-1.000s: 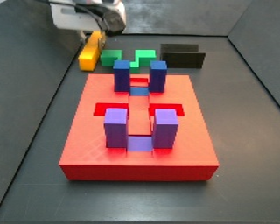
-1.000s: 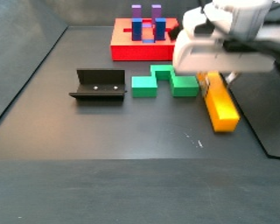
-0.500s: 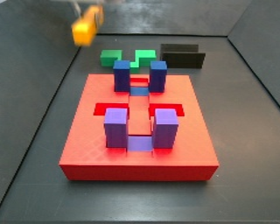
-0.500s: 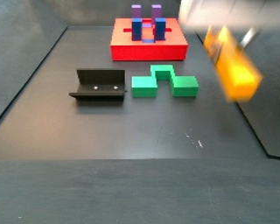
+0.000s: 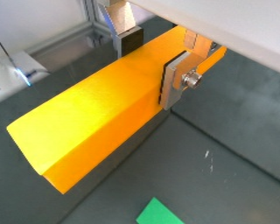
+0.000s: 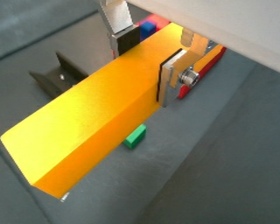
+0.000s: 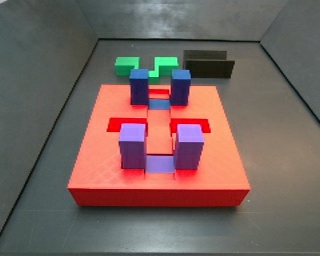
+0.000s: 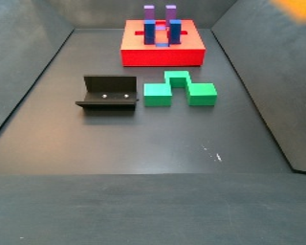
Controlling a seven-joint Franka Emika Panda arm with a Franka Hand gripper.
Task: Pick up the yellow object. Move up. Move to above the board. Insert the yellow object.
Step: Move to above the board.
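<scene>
My gripper [image 5: 152, 59] is shut on the yellow object [image 5: 95, 122], a long yellow-orange bar held near its middle between the silver fingers [image 5: 177, 80]. Both wrist views show it [image 6: 90, 122], high above the floor. In a wrist view the red board [image 6: 208, 61] with its blue blocks [image 6: 147, 31] lies far below, past the far end. The gripper is out of both side views; only an orange blur [image 8: 297, 8] shows at an upper corner. The board [image 7: 109, 168] carries upright blue blocks [image 7: 160, 87] and purple blocks [image 7: 162, 144], and also shows in a side view [image 8: 163, 56].
A green block [image 7: 147, 68] lies on the floor beyond the board and also shows in a side view [image 8: 182, 91] and a wrist view [image 6: 133, 136]. The dark fixture [image 8: 107, 94] stands beside it, seen too in other views [image 7: 210, 64] [image 6: 55, 74]. Dark walls enclose the floor.
The gripper has risen with the yellow object, from just above the floor beside the green block to above the top edge of both side views.
</scene>
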